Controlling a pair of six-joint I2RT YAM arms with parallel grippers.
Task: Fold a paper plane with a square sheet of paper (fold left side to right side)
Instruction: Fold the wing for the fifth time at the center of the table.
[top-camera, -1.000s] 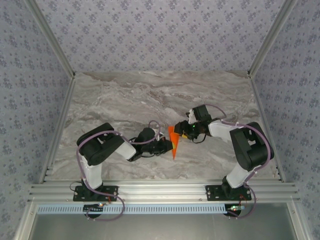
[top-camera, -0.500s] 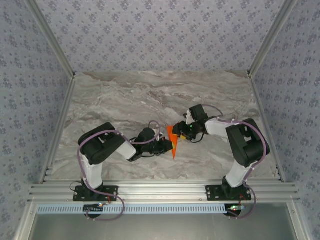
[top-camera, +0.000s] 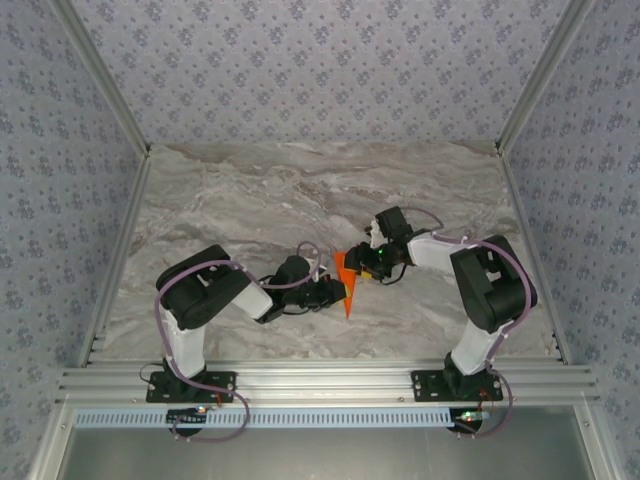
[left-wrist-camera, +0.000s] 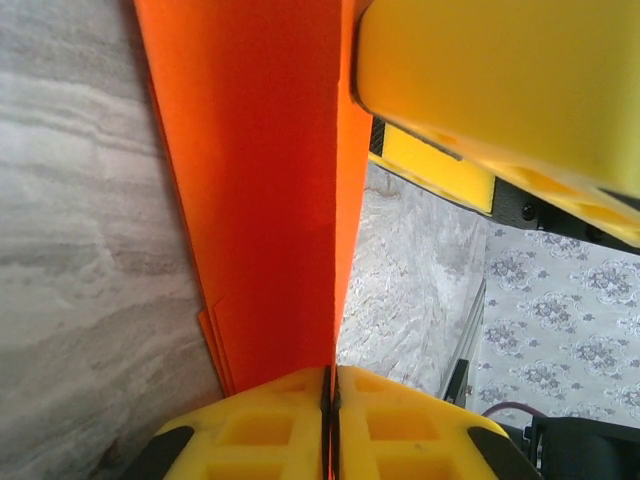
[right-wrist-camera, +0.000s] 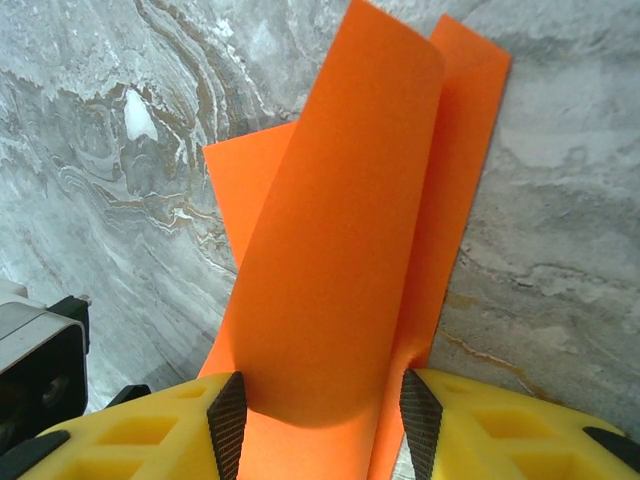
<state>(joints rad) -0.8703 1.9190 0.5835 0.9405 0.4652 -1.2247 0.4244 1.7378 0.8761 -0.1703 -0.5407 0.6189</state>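
Right gripper (top-camera: 358, 264) shifted slightly toward paper plane (top-camera: 343, 282), jaws half-spread w/ raised orange flap cupped between. Left gripper (left-wrist-camera: 330, 400) pinched on plane's edge, grip just easing. Fold nearly pressed, judged.

Soft, even light fills the booth from above; the marble worktop (top-camera: 250, 190) shows no glare, and the arms cast only faint shadows. In the left wrist view the yellow claw fingers (left-wrist-camera: 500, 70) at upper right are blurred by closeness. The orange paper (right-wrist-camera: 350, 250) looks saturated, gently shaded along its curl.
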